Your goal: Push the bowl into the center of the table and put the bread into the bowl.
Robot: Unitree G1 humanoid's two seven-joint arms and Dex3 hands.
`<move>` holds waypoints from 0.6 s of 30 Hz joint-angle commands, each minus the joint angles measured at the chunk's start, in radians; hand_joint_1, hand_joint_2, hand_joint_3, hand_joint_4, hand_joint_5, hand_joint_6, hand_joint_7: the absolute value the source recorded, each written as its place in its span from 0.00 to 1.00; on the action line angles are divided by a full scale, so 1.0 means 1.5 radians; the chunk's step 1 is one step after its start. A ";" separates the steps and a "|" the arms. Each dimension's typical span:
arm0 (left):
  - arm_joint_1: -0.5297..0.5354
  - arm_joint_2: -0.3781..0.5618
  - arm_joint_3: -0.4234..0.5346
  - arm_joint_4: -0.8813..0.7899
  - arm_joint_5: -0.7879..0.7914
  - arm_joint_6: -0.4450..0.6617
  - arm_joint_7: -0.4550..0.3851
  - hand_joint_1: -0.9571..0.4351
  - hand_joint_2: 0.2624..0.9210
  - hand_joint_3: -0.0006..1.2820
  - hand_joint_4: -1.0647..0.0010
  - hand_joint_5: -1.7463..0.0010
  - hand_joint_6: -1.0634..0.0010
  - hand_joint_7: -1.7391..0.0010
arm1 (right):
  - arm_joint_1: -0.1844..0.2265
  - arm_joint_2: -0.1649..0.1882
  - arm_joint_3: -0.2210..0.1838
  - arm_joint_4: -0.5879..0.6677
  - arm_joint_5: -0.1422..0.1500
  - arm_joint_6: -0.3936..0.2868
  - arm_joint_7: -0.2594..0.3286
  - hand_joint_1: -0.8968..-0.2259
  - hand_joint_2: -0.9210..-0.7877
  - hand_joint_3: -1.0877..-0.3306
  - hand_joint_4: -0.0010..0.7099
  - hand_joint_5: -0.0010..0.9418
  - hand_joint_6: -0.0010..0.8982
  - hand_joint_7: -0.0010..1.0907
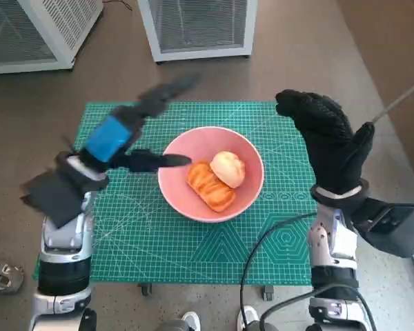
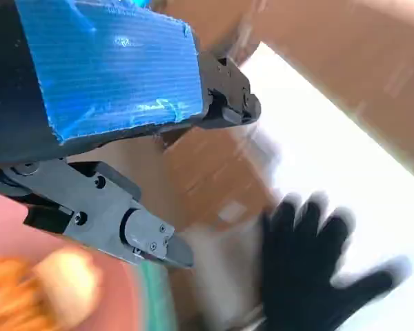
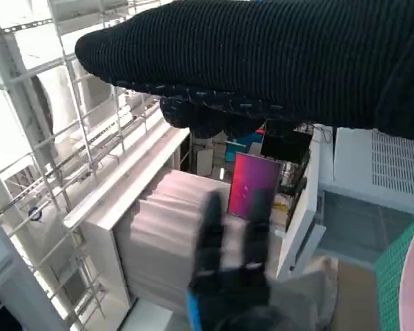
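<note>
A pink bowl (image 1: 252, 181) sits near the middle of the green cutting mat (image 1: 193, 255). Inside it lie an orange croissant-like bread (image 1: 210, 186) and a pale round bun (image 1: 228, 167). My left hand (image 1: 127, 134), black with blue tape, hangs raised just left of the bowl with fingers spread and empty, blurred by motion. My right hand (image 1: 328, 141) in the black glove is lifted right of the bowl, fingers spread, holding nothing. The left wrist view shows the bowl's edge (image 2: 127, 293), the bread (image 2: 38, 293) and the blurred gloved right hand (image 2: 310, 265).
Two white cabinets (image 1: 196, 24) stand on the floor beyond the mat's far edge. A black cable (image 1: 262, 255) loops over the mat's near right corner. A shoe (image 1: 3, 276) shows at the lower left.
</note>
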 commanded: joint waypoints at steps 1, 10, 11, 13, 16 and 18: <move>0.010 -0.012 0.019 0.011 -0.037 -0.023 0.024 0.30 1.00 0.15 0.81 0.97 0.73 0.97 | -0.012 -0.005 -0.002 -0.003 -0.012 0.012 -0.015 0.41 0.00 0.57 0.32 0.00 0.36 0.02; 0.016 -0.022 0.027 -0.001 -0.047 -0.044 0.076 0.26 1.00 0.20 0.76 0.96 0.69 0.96 | -0.037 -0.008 -0.001 -0.008 -0.031 0.020 -0.043 0.41 0.00 0.57 0.33 0.01 0.38 0.03; 0.017 -0.023 0.027 -0.002 -0.050 -0.044 0.078 0.25 1.00 0.20 0.75 0.96 0.69 0.96 | -0.039 -0.009 0.000 -0.008 -0.033 0.020 -0.045 0.41 0.00 0.57 0.34 0.01 0.38 0.03; 0.019 -0.027 0.026 -0.007 -0.057 -0.043 0.081 0.24 1.00 0.21 0.75 0.97 0.68 0.96 | -0.046 -0.011 0.000 -0.008 -0.034 0.024 -0.048 0.40 0.00 0.57 0.34 0.01 0.38 0.03; 0.018 -0.030 0.024 -0.007 -0.067 -0.046 0.082 0.24 1.00 0.21 0.75 0.97 0.68 0.96 | -0.054 -0.012 0.000 -0.007 -0.040 0.024 -0.054 0.39 0.00 0.57 0.36 0.01 0.38 0.03; 0.016 -0.034 0.024 -0.005 -0.078 -0.043 0.082 0.24 1.00 0.20 0.75 0.97 0.68 0.96 | -0.060 -0.012 0.000 -0.006 -0.046 0.023 -0.059 0.39 0.00 0.57 0.37 0.02 0.38 0.03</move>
